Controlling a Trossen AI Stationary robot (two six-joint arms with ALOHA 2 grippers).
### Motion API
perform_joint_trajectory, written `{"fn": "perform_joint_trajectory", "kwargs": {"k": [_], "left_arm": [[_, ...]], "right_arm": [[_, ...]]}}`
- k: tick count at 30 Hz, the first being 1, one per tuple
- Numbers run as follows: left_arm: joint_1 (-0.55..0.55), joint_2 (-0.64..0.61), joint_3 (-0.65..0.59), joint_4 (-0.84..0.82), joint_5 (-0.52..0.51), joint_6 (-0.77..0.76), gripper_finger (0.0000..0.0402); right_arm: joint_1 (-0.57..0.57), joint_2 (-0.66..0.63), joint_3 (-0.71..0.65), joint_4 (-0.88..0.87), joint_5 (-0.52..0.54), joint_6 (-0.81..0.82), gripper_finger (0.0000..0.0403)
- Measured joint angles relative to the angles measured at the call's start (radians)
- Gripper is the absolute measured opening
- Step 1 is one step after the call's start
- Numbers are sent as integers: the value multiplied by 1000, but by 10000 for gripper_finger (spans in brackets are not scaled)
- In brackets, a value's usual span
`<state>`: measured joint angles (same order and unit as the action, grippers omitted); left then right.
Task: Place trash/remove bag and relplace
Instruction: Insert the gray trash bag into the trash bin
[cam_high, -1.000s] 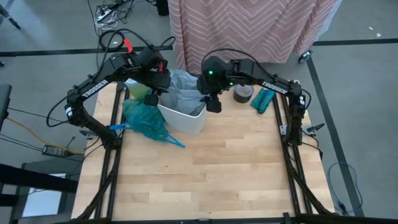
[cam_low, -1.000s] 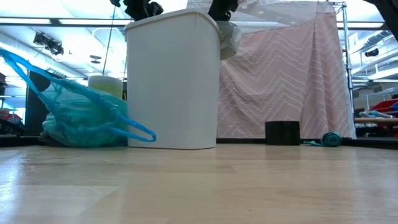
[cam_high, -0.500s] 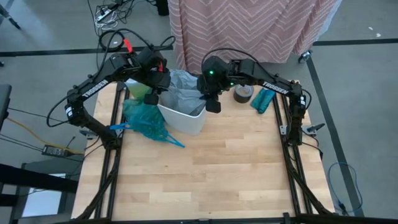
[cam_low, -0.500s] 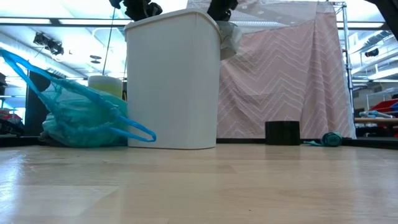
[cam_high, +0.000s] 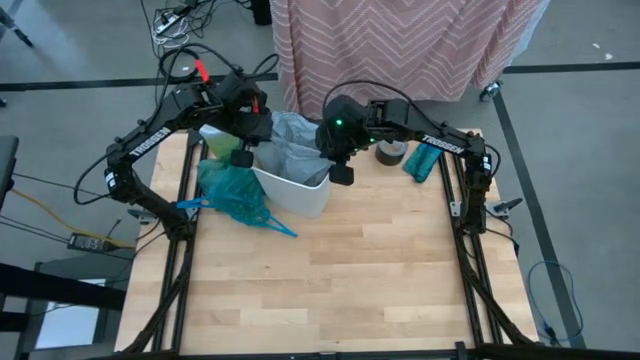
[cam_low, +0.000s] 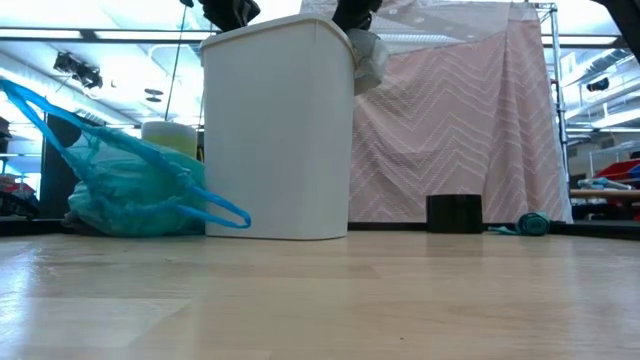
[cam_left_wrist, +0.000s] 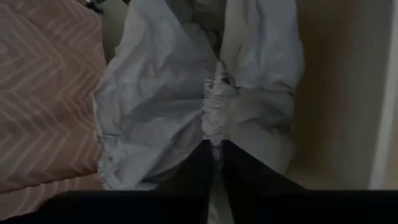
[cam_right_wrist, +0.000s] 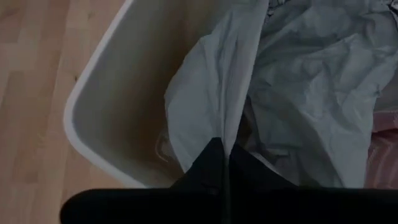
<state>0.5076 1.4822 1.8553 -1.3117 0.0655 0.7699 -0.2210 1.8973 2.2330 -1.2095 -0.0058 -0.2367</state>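
Both grippers just pinched the grey bag (cam_high: 292, 140): left gripper (cam_left_wrist: 214, 155), right gripper (cam_right_wrist: 225, 155), probably spreading it over the white bin (cam_high: 300, 190) at twelve o'clock.

The white bin (cam_high: 292, 185) mouth is choked by the grey bag (cam_high: 298, 140). The full teal bag (cam_high: 232, 192) crowds its 9 o'clock side. From 3 to 6 o'clock the wooden table (cam_high: 380, 270) lies bare.

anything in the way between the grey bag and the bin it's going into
Nothing visible. Both the left gripper and right gripper are shut on the grey bag, which already hangs partly inside the open white bin. The full teal bag sits on the table beside the bin, not over it.
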Motion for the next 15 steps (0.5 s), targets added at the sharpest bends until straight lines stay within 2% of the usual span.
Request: {"fn": "perform_joint_trajectory", "kwargs": {"k": [4,9,15], "left_arm": [[0,0,-10,4,27,0,7],[0,1,-10,41,-12,1,17],[-14,1,-2,-24,-87,-18,5]], "right_arm": [[12,0,0,0,13,0,1],[23,0,0,1,14,0,0],[40,-4,0,6,66,1,0]]}}
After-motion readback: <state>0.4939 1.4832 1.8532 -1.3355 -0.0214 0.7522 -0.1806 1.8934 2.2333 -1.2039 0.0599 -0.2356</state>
